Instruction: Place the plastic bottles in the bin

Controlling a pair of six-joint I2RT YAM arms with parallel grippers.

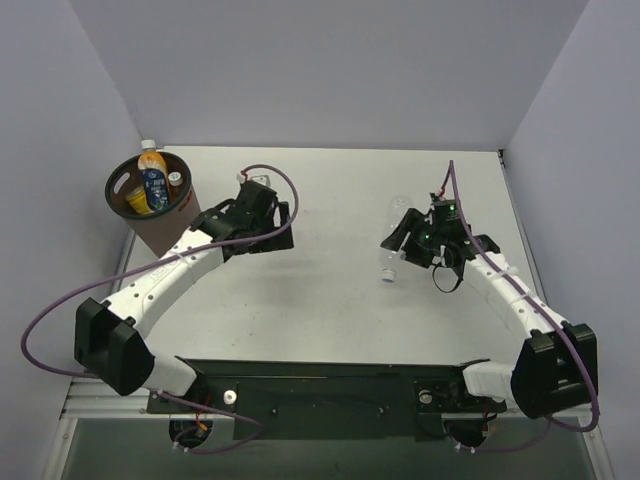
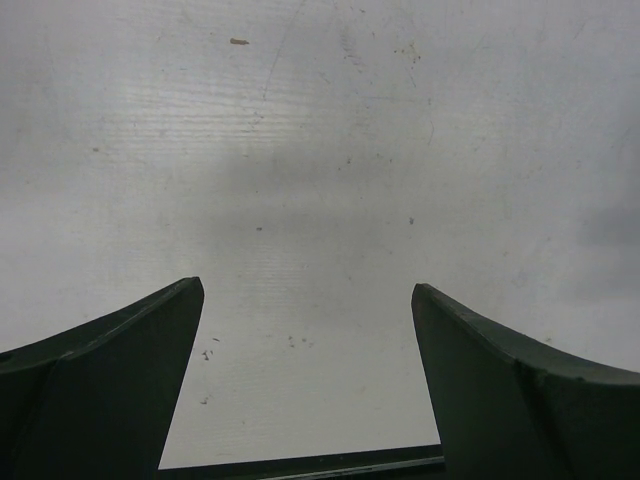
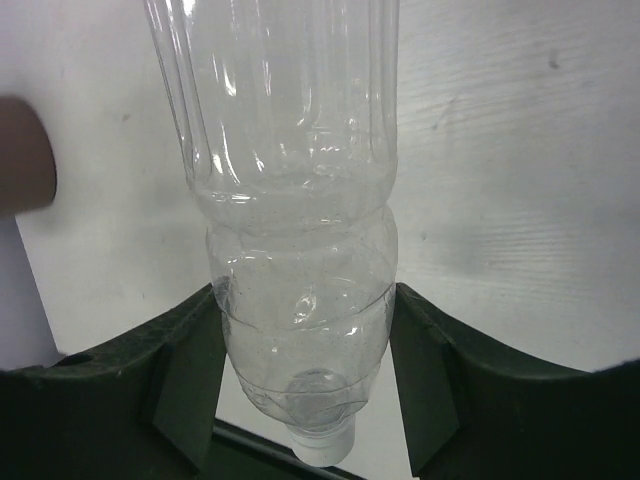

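Note:
The dark brown bin point(image 1: 160, 226) stands at the far left of the table. Inside it are an orange bottle point(image 1: 152, 160) with a dark blue label, a white-capped one and a yellow thing point(image 1: 137, 203). My right gripper point(image 1: 402, 244) is right of centre, shut on the clear bottle point(image 1: 390, 264). In the right wrist view, the fingers point(image 3: 190, 350) press both sides of the clear bottle point(image 3: 290, 200) near its neck, white cap toward the wrist. My left gripper point(image 1: 272, 228) is just right of the bin. It is open and empty point(image 2: 308, 288) over bare table.
The white table point(image 1: 330, 300) is enclosed by pale walls on the left, back and right. The bin sits at the table's far left edge. A blurred brown shape point(image 3: 25, 150) shows at the left edge of the right wrist view.

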